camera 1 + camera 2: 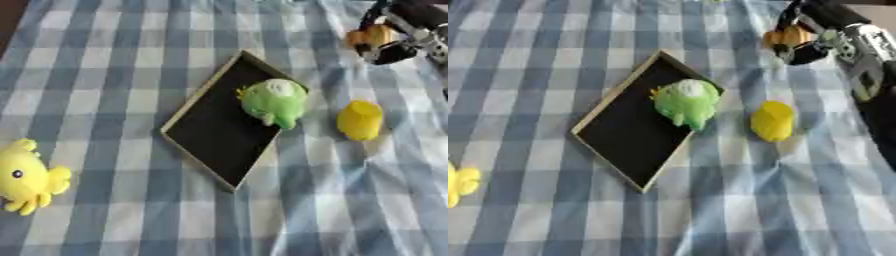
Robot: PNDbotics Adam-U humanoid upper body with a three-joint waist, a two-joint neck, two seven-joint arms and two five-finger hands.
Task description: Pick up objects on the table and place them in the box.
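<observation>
A shallow black box (214, 132) with a pale wooden rim lies askew in the middle of the checked cloth. A green plush toy (275, 102) rests on its right rim, partly inside. To the right of the box a yellow cup-shaped object (360, 120) lies on the cloth. A yellow plush creature (28, 178) sits at the left edge. My right hand (387, 41) hovers at the upper right, fingers curled round a small orange object (370, 36). My left hand is out of sight.
The blue-and-white checked cloth (114, 75) covers the whole table. Open cloth lies to the left of the box and along the front. My right arm (868, 60) comes down along the right edge.
</observation>
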